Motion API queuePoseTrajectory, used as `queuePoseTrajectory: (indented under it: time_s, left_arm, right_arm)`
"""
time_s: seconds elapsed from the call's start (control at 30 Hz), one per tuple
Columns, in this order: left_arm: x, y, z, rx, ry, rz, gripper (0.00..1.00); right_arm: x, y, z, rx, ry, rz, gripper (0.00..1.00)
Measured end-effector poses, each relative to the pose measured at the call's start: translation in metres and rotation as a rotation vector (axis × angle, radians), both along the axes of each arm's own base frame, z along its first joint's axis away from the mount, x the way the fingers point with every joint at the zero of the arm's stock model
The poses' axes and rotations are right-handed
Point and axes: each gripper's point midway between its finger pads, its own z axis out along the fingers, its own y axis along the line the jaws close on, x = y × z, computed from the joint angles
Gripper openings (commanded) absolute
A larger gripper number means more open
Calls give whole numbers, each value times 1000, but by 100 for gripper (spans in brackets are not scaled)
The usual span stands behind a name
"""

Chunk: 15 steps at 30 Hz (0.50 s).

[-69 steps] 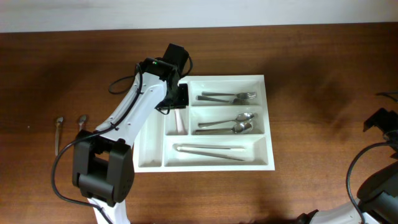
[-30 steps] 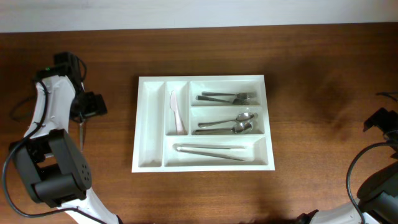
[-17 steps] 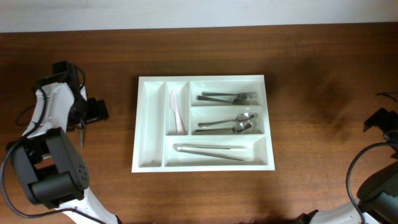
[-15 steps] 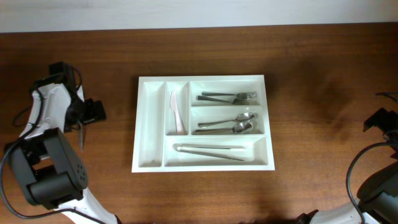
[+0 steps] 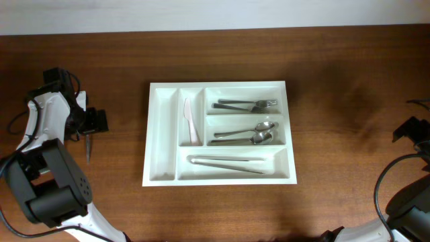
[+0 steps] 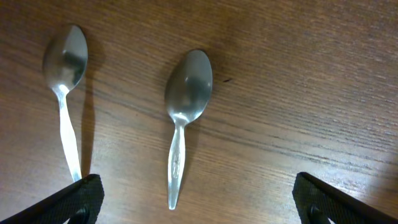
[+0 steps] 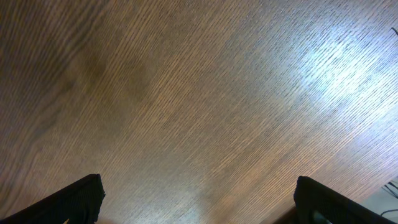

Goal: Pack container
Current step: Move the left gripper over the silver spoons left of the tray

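Over on your far left, the left gripper [image 5: 92, 124] hangs above the wooden table [image 5: 336, 81] with its fingers spread wide and nothing between them. In the left wrist view you can see both black fingertips [image 6: 81, 196] poking in from the bottom corners. Two loose metal spoons lie flat on the wood between them. The left spoon [image 6: 64, 68] has its bowl up in the top left corner, and its handle runs down until it slips behind the left fingertip. The middle spoon [image 6: 185, 93] sits just beside it, not touching, with the tip of its handle ending between the fingers. From overhead you only catch one spoon handle sticking out below the gripper.

In the middle of the table is the container [image 5: 154, 171], a big white tray sitting flat and well apart from both arms. A white knife [image 5: 190, 121] lies in the second narrow slot from the left. To the right of that, the top wide slot has forks [image 5: 246, 105], the middle one has two spoons [image 5: 245, 134], and the bottom one has two long slim metal utensils [image 5: 227, 163] I can't name for sure.

On your far right, the right gripper [image 7: 199, 205] is barely in the overhead shot. Its wrist camera shows fingers spread wide over bare wood, holding nothing.
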Motion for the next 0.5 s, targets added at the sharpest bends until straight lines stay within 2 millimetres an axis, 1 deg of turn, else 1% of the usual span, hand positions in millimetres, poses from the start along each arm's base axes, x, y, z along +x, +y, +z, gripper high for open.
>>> queuePoseTrajectory:
  time_s: [0.17, 0.4, 0.5]
  left_arm:
    - [2, -3, -8, -22, 7, -5, 99]
    - [-1, -10, -32, -76, 51, -6, 99]
    - [-1, -10, -36, -84, 55, -5, 99]
  right_arm:
    - [0, 0, 0, 0, 0, 0, 99]
    - [0, 0, 0, 0, 0, 0, 99]
    - [0, 0, 0, 0, 0, 0, 99]
